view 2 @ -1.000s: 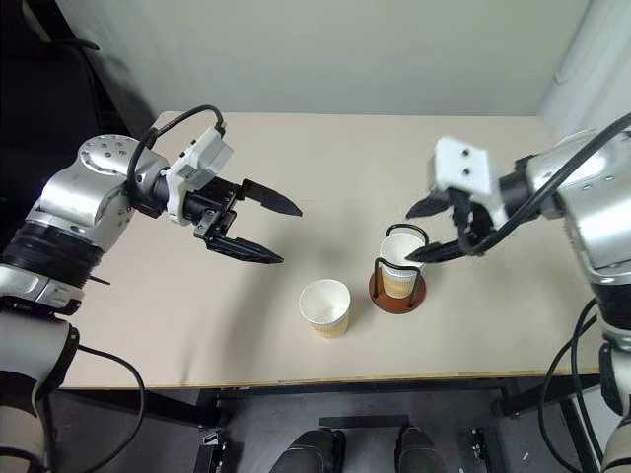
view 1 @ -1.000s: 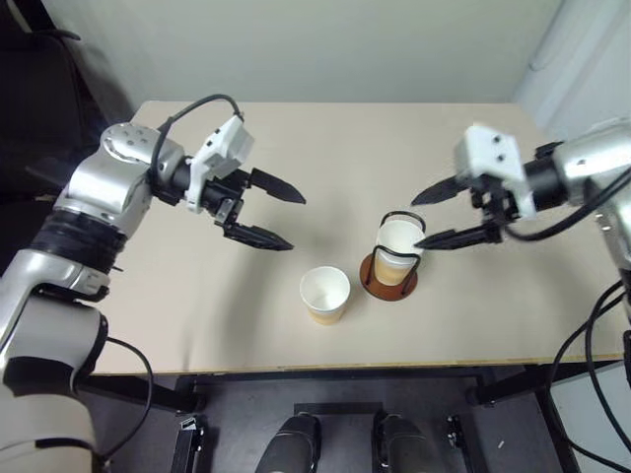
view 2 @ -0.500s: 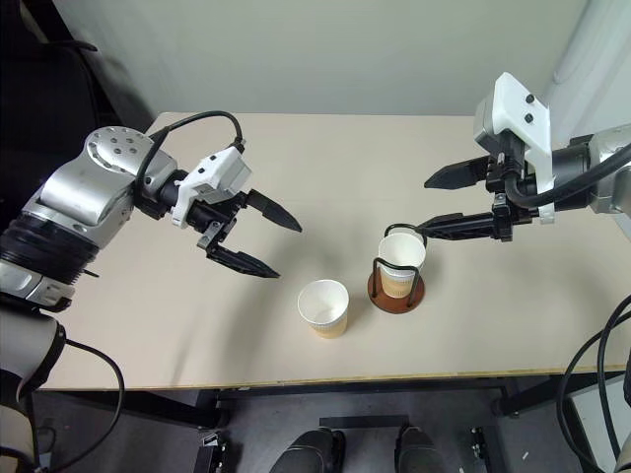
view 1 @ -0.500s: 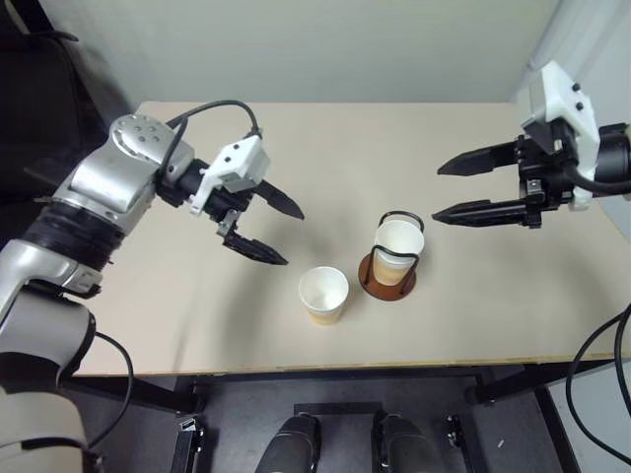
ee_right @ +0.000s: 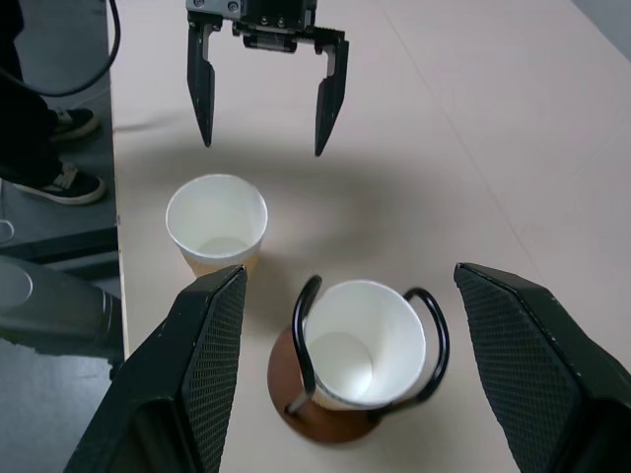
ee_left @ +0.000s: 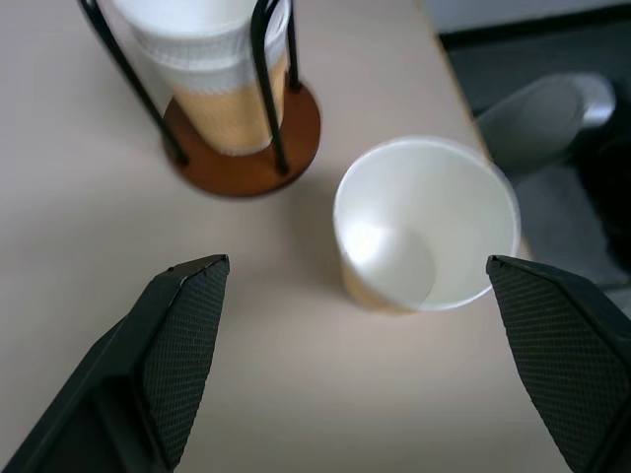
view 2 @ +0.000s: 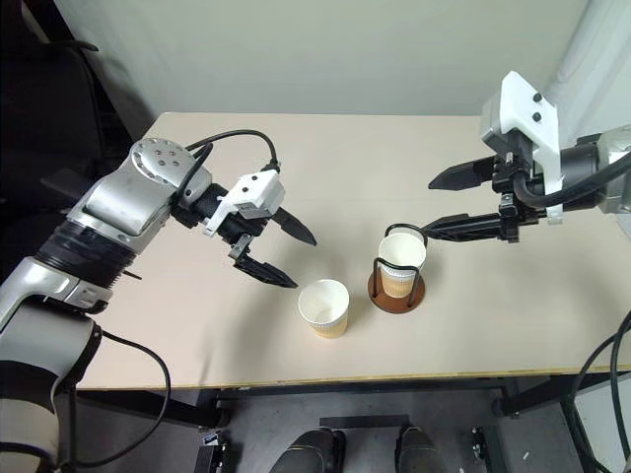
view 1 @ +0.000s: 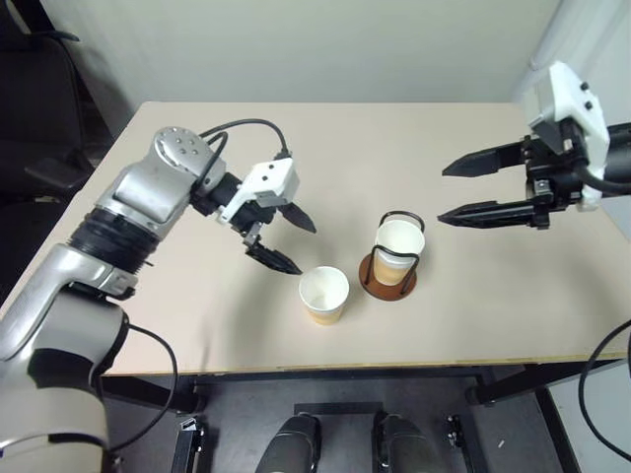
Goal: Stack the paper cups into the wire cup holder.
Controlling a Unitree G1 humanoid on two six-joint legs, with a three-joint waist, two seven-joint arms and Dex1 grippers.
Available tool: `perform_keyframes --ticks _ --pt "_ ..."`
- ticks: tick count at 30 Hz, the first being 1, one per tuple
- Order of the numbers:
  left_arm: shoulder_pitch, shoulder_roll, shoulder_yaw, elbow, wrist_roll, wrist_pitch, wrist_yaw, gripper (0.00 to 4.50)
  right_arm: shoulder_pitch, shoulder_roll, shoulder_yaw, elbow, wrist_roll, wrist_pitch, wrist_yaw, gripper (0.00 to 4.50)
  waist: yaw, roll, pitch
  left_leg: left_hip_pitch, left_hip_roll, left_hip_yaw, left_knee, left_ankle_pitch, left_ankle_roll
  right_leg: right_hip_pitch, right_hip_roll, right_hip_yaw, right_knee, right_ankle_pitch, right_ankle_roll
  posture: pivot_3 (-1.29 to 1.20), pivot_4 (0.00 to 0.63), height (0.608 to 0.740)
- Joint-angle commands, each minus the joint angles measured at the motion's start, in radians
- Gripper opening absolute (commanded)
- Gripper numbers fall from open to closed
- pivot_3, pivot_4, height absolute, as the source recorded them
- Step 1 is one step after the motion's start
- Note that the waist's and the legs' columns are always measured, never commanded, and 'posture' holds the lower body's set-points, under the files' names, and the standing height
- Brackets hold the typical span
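A beige tabletop (view 1: 197, 325) fills mid-frame beneath a pale wall (view 1: 296, 49). Left hand (view 1: 286, 239) and right hand (view 1: 458, 192) gape wide, both empty. Dark floor (view 1: 237, 424) lies below.

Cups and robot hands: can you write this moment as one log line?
loose paper cup: upright on table | wire cup holder: holds cups | left gripper: open, near loose cup | right gripper: open, empty

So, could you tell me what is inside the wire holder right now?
The holder contains nested paper cups; two stacked white rims show in the left wrist view. The topmost looks empty. The cups hide the base's centre.
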State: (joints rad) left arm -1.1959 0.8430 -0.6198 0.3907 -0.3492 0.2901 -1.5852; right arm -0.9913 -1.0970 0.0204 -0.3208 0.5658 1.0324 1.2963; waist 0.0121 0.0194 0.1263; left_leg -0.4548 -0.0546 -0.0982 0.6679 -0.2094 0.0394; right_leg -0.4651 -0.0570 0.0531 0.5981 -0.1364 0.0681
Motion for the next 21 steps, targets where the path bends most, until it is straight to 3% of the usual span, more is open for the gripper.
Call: perform_keyframes --ticks 1,12,21 --pt "-0.049 -0.033 0.038 -0.023 0.084 0.063 -0.008 4.50 -0.028 -0.040 -0.004 0.003 0.019 -0.007 0.023 3.37 0.001 0.000 0.000 0.000 0.000 0.000 0.000 0.000 0.000 0.000 0.000 0.000 0.000 0.000 0.000 0.00 0.150 0.740" --pt "-0.080 -0.108 0.022 -0.097 0.182 0.175 -0.029 4.50 -0.045 -0.101 0.019 0.033 0.012 -0.021 0.070 3.37 0.001 0.000 0.000 0.000 0.000 0.000 0.000 -0.001 0.001 0.000 0.000 0.000 0.000 0.000 0.002 0.00 0.150 0.740" --pt "-0.061 -0.144 -0.007 -0.080 0.277 0.124 -0.029 4.50 -0.047 -0.126 0.022 0.048 0.008 -0.032 0.083 3.37 0.002 0.000 0.000 0.000 0.000 0.000 0.001 -0.001 0.003 0.001 0.000 0.000 -0.001 0.001 0.003 0.00 0.150 0.740"
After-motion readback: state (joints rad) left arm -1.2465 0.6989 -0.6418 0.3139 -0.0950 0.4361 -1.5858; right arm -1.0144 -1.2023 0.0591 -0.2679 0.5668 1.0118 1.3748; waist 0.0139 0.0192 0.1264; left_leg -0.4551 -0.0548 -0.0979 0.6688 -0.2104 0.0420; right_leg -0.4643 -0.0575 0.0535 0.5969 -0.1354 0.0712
